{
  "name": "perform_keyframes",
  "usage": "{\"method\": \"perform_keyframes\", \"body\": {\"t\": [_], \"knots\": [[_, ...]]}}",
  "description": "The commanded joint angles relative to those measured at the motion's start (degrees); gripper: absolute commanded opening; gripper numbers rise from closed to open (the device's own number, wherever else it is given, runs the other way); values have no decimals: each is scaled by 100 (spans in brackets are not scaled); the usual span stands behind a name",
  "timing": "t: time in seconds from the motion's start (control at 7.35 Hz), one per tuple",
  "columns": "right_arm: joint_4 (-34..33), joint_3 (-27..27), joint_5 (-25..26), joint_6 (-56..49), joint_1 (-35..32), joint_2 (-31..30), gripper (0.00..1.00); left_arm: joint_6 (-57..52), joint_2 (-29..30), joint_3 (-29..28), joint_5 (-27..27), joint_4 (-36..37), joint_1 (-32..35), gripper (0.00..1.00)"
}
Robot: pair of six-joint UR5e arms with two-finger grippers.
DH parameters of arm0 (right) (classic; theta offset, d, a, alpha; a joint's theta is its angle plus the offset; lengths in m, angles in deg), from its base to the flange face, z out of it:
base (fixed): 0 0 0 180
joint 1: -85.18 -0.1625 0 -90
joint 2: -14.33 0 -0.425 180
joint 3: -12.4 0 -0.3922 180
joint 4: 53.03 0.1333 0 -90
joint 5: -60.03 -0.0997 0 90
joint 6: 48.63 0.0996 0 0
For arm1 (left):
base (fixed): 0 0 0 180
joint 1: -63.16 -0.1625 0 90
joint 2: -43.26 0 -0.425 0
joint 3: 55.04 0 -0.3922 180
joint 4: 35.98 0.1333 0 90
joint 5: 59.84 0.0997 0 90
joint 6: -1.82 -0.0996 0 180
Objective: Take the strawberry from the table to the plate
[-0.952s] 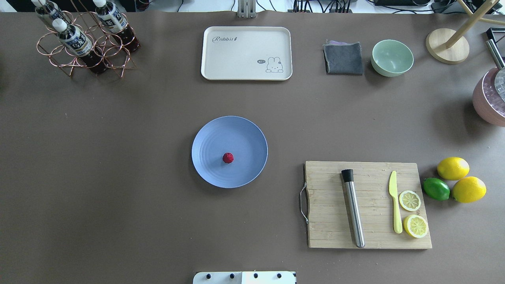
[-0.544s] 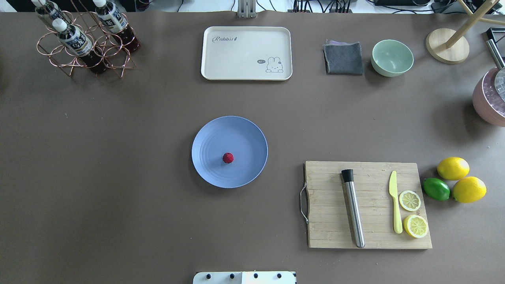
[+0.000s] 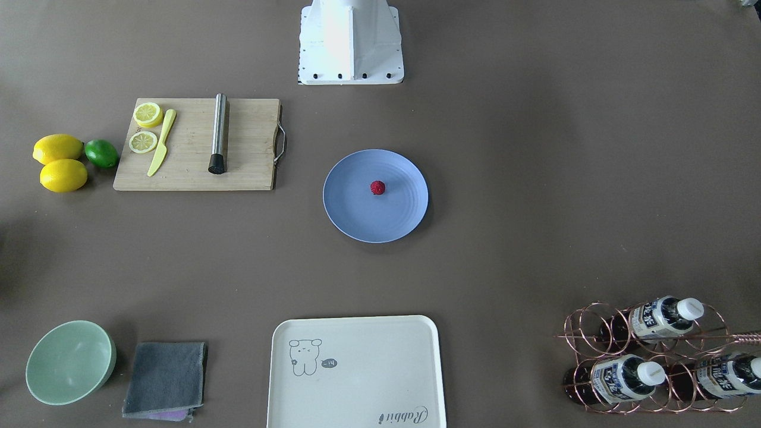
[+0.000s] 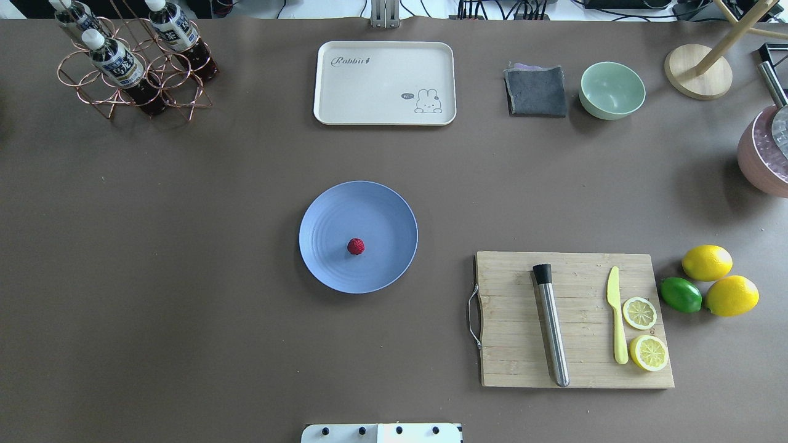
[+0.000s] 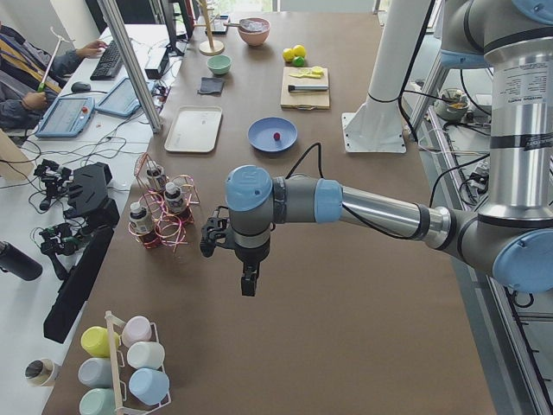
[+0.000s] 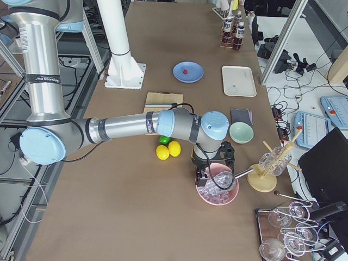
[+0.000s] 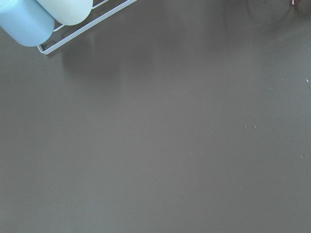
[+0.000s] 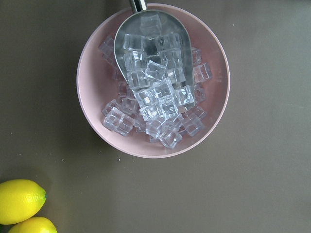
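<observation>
Strawberry (image 4: 355,247): you will find it lying on the blue plate (image 4: 381,206), a little nearer the robot than the plate's middle, apart from the rim. The plate sits flat near the middle of the table (image 4: 184,258).

Left gripper (image 5: 248,284): it hangs fingers-down over bare table at the far left end, between the copper bottle rack (image 5: 164,212) and a rack of pastel cups (image 5: 130,359), well apart from the plate. It shows only in the left side view, and its wrist camera sees just tabletop and two cups at the corner, so you cannot tell whether the fingers are spread or pressed together.

Right gripper (image 6: 202,175): it hangs over the pink bowl (image 8: 95,58) of ice cubes (image 8: 155,92) at the far right end, with a metal scoop (image 8: 146,22) resting in the ice. No fingers show in its wrist view, so again you cannot tell.

Other items: cutting board (image 4: 511,344) right of the plate and nearer the robot, two lemons (image 4: 707,263) beyond its right edge, cream tray (image 4: 381,67) on the far side.
</observation>
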Motion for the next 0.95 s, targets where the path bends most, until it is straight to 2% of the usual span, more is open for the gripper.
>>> {"method": "perform_keyframes", "body": {"t": [0.0,0.14,0.41,0.82], "knots": [[1,-22,58,19,17,-20,100,139,-26,-40,-54,-127,-4,97],[2,-31,50,28,26,-21,100,149,-26,-6,-71,-93,4,97],[10,-49,15,10,26,-65,100,158,-26,-14,-579,-83,13,97],[19,-92,-73,45,35,-56,100,131,-26,-32,-599,-92,4,97]]}}
